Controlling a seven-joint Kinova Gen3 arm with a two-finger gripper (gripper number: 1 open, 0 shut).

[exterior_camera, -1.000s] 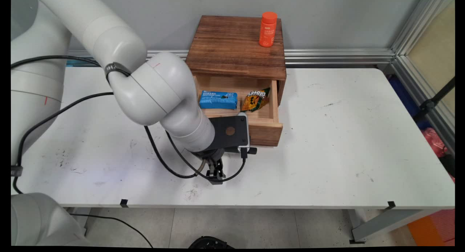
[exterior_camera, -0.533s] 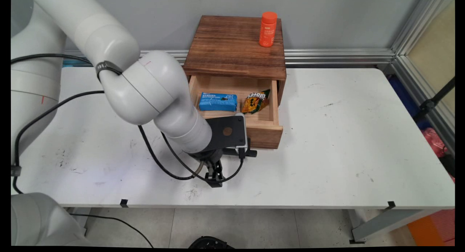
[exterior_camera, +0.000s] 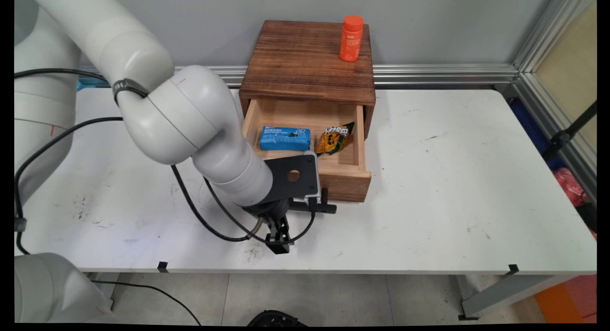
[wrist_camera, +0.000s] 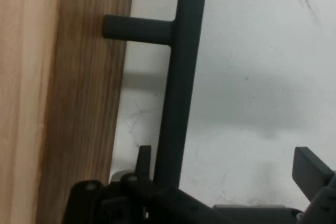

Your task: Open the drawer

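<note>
White table (exterior_camera: 452, 178), grey wall (exterior_camera: 190, 30) behind, aluminium rail (exterior_camera: 443, 73) along it, tiled floor (exterior_camera: 333, 297) below

I see a cabinet (exterior_camera: 308, 59) of dark-stained wood, its top rough-grained and matt. Its drawer (exterior_camera: 346, 181) is paler, unfinished-looking wood inside, with a darker stained front (wrist_camera: 84, 108) showing clear grain in the hand view. The handle (wrist_camera: 176, 93) on that front looks like matt black metal or plastic; I cannot tell which. At 2 o'clock on the cabinet stands an orange bottle (exterior_camera: 351, 38), smooth plastic. Inside the drawer lie a blue packet (exterior_camera: 284, 138) and a crinkled snack bag (exterior_camera: 334, 138), both glossy film. The table (exterior_camera: 452, 178) is matt white, scuffed and smudged. The gripper (exterior_camera: 278, 240) is matt black.
</note>
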